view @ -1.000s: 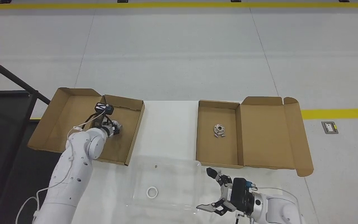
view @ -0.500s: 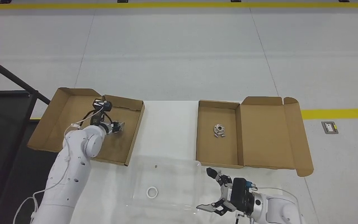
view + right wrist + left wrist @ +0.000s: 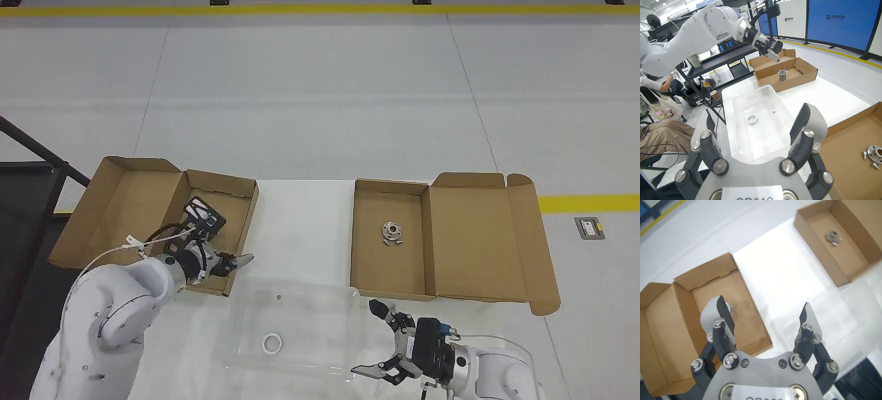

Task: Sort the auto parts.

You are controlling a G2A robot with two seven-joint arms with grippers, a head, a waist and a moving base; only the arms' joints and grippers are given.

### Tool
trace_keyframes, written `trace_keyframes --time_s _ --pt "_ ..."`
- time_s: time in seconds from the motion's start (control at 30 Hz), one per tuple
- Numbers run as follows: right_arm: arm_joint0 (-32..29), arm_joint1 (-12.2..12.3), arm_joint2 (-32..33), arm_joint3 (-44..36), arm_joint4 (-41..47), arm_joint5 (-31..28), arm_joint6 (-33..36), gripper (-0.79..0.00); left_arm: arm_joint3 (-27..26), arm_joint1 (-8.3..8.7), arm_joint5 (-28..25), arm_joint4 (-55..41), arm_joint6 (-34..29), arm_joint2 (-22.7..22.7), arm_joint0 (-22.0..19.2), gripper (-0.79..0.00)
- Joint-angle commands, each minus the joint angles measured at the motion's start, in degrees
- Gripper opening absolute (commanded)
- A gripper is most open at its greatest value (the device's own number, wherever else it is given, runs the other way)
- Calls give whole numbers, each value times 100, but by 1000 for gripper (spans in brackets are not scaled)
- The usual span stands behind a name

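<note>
My left gripper is open and empty above the near right edge of the left cardboard box; from its own wrist the left gripper shows its jaws spread wide. A metal cage-like part stands upright in that box, half hidden behind a finger as the part. A silver ring lies in the clear tray. A flange with loose bolts sits in the right box. My right gripper is open beside the tray's right end.
Both boxes have their lids folded open outward. A black shelving cart with a paper cup stands off the table's left side. White table surface lies between the two boxes.
My left gripper has pulled back out of the left box toward the tray, with nothing in it. The right arm has not moved.
</note>
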Motion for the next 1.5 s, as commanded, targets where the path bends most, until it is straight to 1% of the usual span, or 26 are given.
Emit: trace_keyframes --time_s 0.0,0.07,0.17,0.23,0.33,1.33,1.47 --pt "0 0 0 0 0 -2 0 0 -426 64 -739 -160 -303 -55 323 0" --pt "0 0 0 0 0 -2 0 0 -723 121 -1273 -204 -526 -54 600 0" --pt "0 0 0 0 0 -2 0 0 -1108 248 -1552 250 -295 161 1035 0" --pt "0 0 0 0 0 -2 0 0 -1275 349 -1738 542 -109 323 1275 0" --pt "0 0 0 0 0 -2 0 0 -1408 487 -1872 830 24 467 1477 0" --pt "0 0 0 0 0 -2 0 0 -1408 487 -1872 830 24 467 1477 0" --pt "0 0 0 0 0 -2 0 0 -1393 490 -1767 935 397 471 1522 0"
